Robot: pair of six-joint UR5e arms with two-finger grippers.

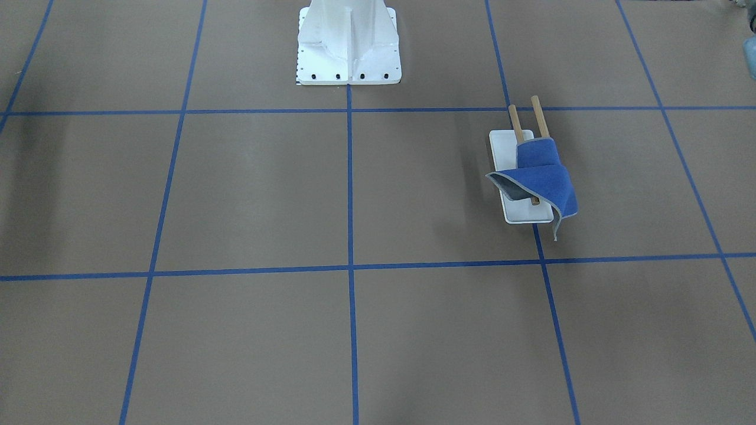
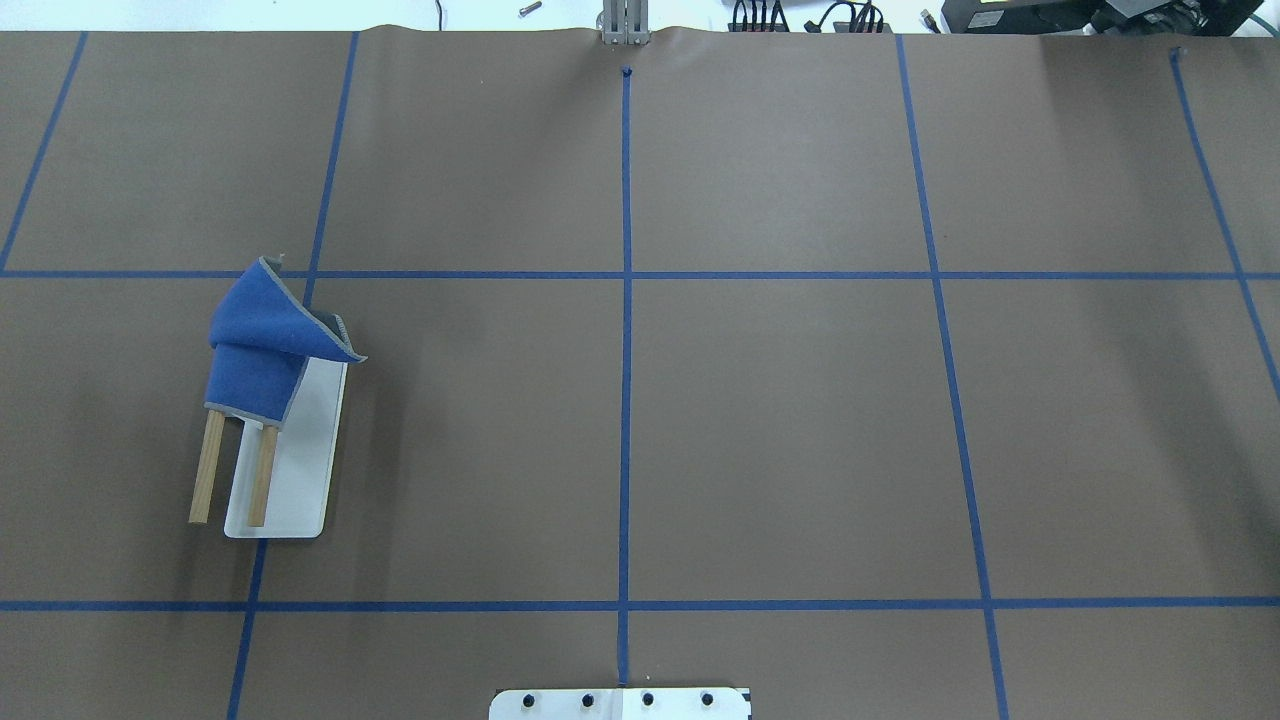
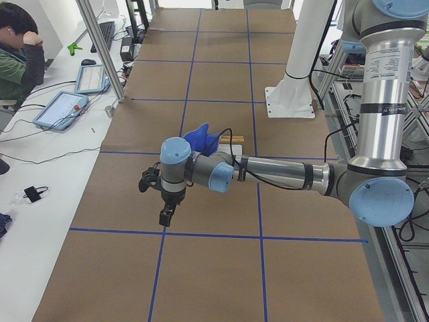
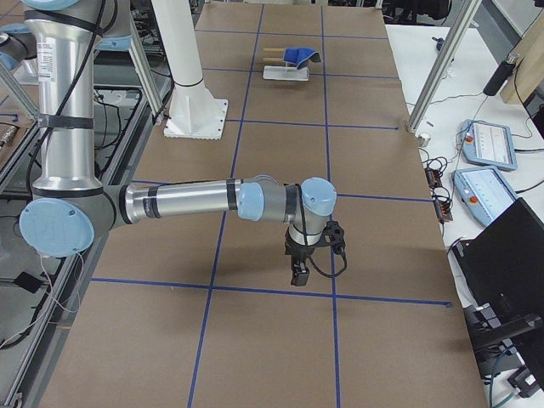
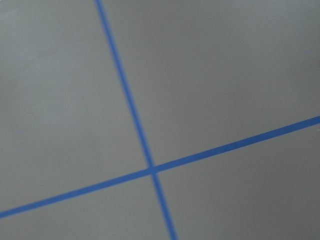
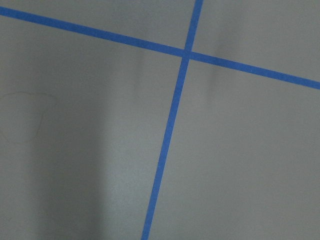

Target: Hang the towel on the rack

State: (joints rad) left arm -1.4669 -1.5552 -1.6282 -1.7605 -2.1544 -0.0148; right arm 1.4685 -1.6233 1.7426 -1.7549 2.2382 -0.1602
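Towel (image 1: 540,177) sits bunched, lopsided on rack (image 1: 525,213), so overhanging corner's wt may drag it off; left end effector (image 3: 165,216) & right end effector (image 4: 297,274) well apart, spread or pressed can't tell.

Lighting is even and diffuse from above; rack (image 2: 300,480) throws only a faint soft shadow on the table (image 2: 780,430). Exterior views are sharp. Both wrist views are dimmer and grey, with tape lines (image 5: 132,112) blurred in the left one.

Bracket end of the rack (image 2: 300,480), out of sight beneath the towel (image 2: 255,345).
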